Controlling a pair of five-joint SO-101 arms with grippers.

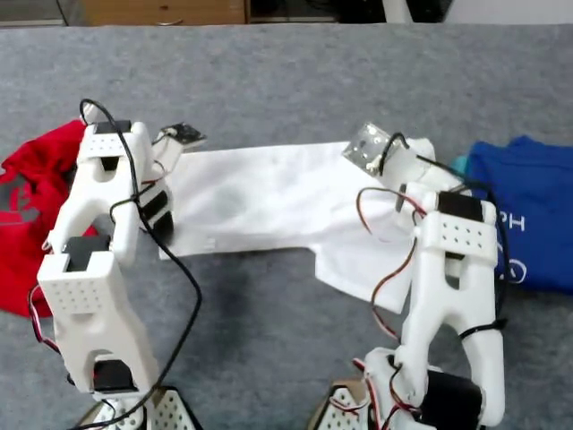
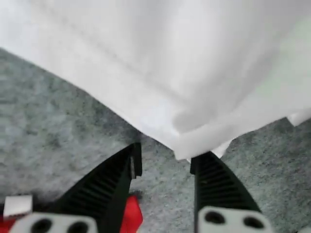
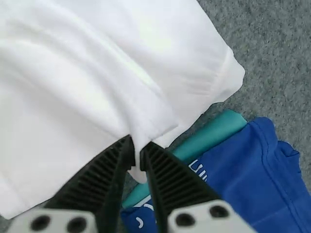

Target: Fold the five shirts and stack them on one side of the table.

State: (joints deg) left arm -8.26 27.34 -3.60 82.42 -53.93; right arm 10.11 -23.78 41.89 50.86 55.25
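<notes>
Symmetry matters: mid-table, our right gripper [image 3: 137, 146] clamps the shirt [image 1: 269, 202] at its 3 o'clock edge; our left gripper [image 2: 167, 156] gapes empty at the 9 o'clock hem. We should pinch there before lifting.

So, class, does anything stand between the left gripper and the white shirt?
Nothing visible does. The left gripper, jaws open, sits right at a corner of the white shirt, with grey table beneath.
</notes>
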